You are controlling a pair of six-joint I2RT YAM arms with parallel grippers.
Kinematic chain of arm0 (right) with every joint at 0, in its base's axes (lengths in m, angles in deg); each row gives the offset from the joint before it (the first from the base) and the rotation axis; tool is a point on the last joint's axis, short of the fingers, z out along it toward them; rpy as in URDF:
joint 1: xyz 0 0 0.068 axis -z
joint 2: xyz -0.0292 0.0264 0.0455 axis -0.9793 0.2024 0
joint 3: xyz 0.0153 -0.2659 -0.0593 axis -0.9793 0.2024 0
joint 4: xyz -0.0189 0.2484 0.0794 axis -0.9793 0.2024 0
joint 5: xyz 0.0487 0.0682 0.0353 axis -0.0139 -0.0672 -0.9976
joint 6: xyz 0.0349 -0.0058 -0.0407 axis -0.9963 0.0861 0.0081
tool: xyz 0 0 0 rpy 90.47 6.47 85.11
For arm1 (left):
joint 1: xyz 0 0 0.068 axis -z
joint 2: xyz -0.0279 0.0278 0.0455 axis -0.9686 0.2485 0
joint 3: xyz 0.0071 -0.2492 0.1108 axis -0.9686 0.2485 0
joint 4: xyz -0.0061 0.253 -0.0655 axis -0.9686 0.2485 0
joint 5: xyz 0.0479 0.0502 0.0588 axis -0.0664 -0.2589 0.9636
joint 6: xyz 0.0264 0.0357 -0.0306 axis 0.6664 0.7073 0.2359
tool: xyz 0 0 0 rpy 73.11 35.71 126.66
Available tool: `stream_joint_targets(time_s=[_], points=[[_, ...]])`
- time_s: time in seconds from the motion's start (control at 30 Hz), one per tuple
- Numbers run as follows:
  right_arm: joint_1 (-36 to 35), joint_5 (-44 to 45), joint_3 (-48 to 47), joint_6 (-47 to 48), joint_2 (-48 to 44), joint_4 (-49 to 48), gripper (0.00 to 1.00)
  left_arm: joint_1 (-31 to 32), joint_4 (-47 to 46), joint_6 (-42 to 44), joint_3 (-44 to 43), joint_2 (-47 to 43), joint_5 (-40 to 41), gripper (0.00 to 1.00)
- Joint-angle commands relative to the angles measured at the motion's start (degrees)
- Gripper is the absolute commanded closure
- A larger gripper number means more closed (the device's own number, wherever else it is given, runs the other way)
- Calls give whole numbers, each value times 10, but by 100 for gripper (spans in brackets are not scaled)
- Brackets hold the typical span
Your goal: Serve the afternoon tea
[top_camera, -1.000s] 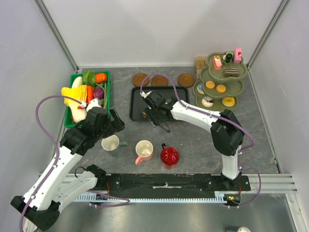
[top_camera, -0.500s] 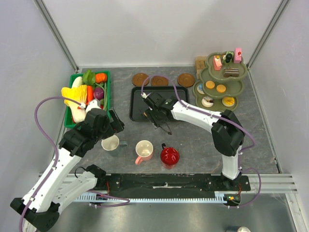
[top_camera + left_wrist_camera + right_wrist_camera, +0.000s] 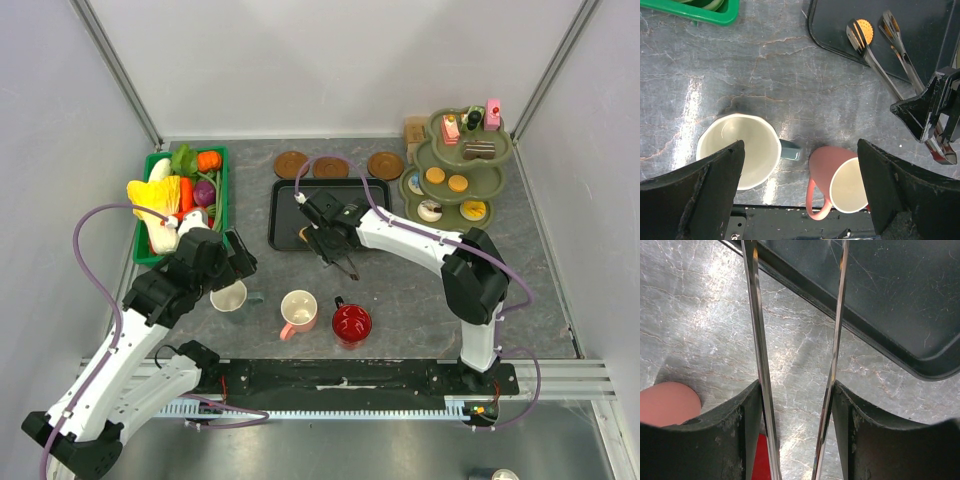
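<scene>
tongs point(image 3: 760, 365) are being pinched in the right gripper point(image 3: 796, 390), the left gripper point(image 3: 799, 150) being held wide. the orange biscuit point(image 3: 866, 31), seemingly at the tips, is being risked by skewed squeezing.

Green crate point(image 3: 223, 185) of toy vegetables point(image 3: 180, 190) (heaped high) at the table's point(image 3: 400, 290) left edge; metal tongs point(image 3: 759, 340) cross the black tray's point(image 3: 285, 200) near rim.

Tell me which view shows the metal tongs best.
Left wrist: the metal tongs show both tips over the black tray, near an orange biscuit. Top external shows them small, partly under the right arm. Right wrist shows only their two arms between the right end effector's fingers, tips cut off.
</scene>
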Motion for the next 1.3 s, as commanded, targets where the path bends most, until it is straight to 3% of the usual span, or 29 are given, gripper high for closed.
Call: stream_joint_targets(time_s=[0.0,0.63,1.27], points=[[-3,-7,-32,-10,-4,7,39,-1,-12,-5,2,-2,6,1],[-3,36,-50,-29,-15,10,49,-1,-12,-3,7,-17,10,1],[10,97,-20,-59,-149,-2,53,-2,-30,3,23,-48,-12,1]])
